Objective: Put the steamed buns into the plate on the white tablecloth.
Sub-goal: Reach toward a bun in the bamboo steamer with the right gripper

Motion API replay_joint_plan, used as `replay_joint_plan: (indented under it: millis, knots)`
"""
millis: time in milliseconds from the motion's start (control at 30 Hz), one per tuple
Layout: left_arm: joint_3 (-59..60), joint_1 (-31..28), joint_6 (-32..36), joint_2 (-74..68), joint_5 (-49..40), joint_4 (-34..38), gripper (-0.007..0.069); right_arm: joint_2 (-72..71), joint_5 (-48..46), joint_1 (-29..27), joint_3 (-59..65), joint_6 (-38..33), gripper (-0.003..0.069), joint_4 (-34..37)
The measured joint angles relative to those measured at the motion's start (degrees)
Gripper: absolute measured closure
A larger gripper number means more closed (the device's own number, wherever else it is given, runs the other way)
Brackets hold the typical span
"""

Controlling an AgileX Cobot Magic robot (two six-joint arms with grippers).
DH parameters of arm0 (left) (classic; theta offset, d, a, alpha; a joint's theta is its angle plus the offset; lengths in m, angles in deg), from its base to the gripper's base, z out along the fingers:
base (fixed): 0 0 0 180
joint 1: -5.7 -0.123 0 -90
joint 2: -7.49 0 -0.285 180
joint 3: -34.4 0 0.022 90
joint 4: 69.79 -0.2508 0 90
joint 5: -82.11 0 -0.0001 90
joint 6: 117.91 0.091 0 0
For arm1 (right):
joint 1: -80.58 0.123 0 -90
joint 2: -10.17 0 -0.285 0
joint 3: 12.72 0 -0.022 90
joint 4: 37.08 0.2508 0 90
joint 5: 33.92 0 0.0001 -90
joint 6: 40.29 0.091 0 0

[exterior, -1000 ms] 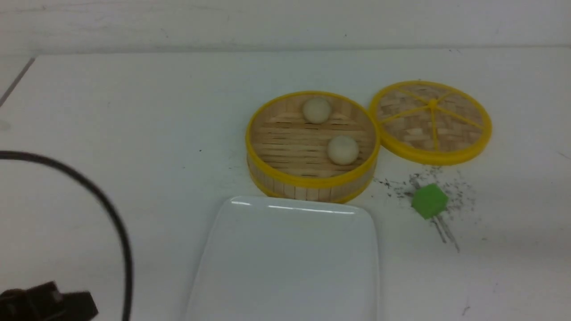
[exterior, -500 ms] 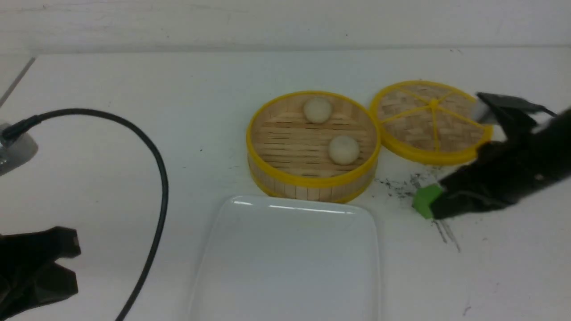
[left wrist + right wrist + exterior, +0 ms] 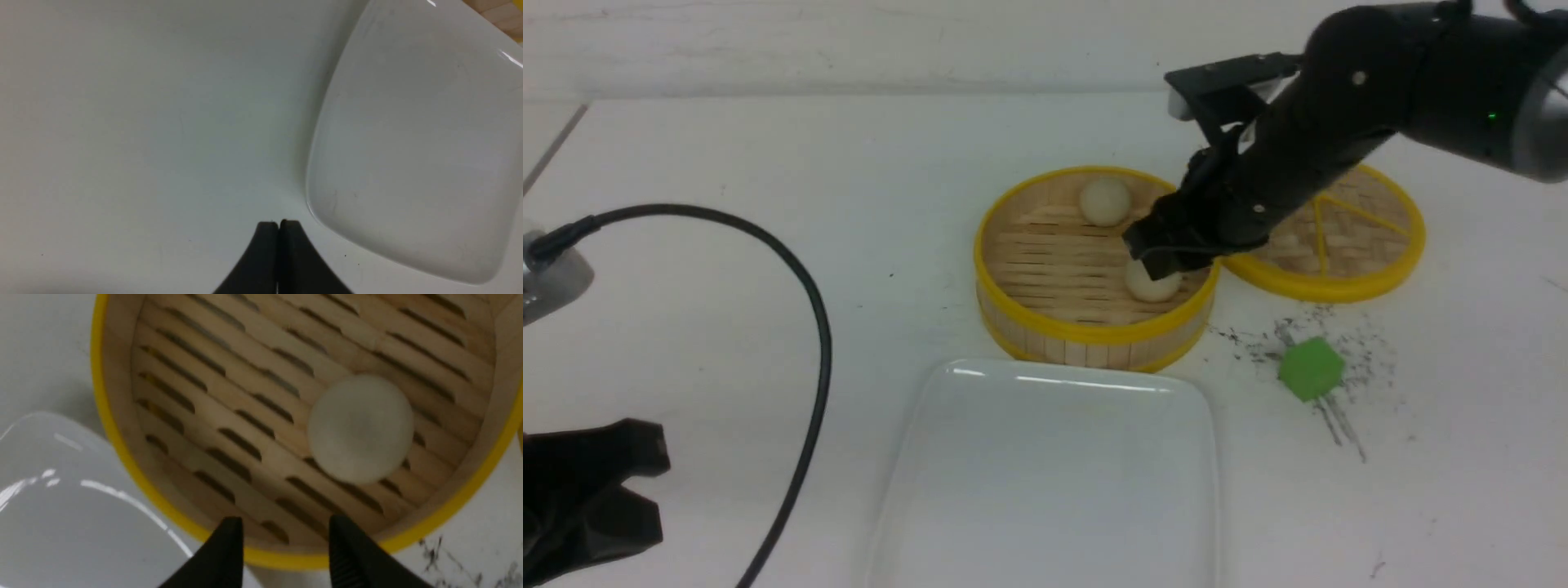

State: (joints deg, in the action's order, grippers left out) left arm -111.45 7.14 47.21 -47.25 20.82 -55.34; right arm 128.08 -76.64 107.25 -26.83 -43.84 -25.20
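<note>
Hovering over steamer rim [image 3: 99,375], right end effector [image 3: 284,524] agape near one bun [image 3: 359,428]; left end effector [image 3: 279,223] closed

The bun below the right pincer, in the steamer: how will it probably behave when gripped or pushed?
The bun is a smooth ball, so a nudge would probably roll it over the slats of the steamer. Its rounded surface may slip out of the open right pincer unless gripped centrally.
</note>
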Motion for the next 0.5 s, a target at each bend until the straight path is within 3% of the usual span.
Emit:
replay_joint_plan:
  millis: [167,300,433,500]
  knots:
    - [0.00,0.00,0.00,0.00,0.22,-0.45,0.0594,5.20,3.42,0.00,-2.31,0.63,0.0178,-1.65]
    - [0.00,0.00,0.00,0.00,0.33,-0.45,0.0587,8.25,4.92,0.00,-2.63,0.68,0.0137,-2.36]
    - [0.00,0.00,0.00,0.00,1.31,-0.58,0.0583,9.30,5.20,0.00,-2.63,0.68,0.0172,-2.60]
    - [0.00,0.00,0.00,-0.04,2.17,-0.63,0.0579,9.36,5.20,0.00,-2.69,0.68,0.0276,-3.17]
